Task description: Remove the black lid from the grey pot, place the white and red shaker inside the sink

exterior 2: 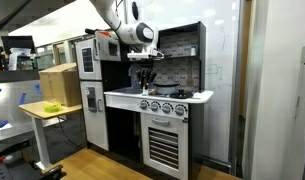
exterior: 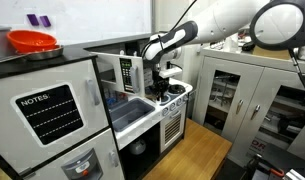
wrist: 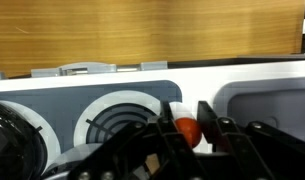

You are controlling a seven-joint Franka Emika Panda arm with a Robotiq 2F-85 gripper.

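Toy kitchen, stove section. The gripper [wrist: 187,124] hangs just above the stove panel in both exterior views [exterior: 164,76] [exterior 2: 144,76]. In the wrist view its two dark fingers [wrist: 207,116] are closed around a small red-orange part, taken to be the top of the white and red shaker [wrist: 188,132]. The shaker's white body is partly visible. A ringed burner [wrist: 125,116] lies directly below and slightly to one side of the gripper. The sink [wrist: 267,100], a pale bluish-grey basin, lies beside the gripper on the opposite side from the burner. It also shows in an exterior view [exterior: 132,108]. The grey pot [exterior 2: 182,94] sits on the stove, past the burner and apart from the gripper. Whether the black lid rests on it cannot be told at this size.
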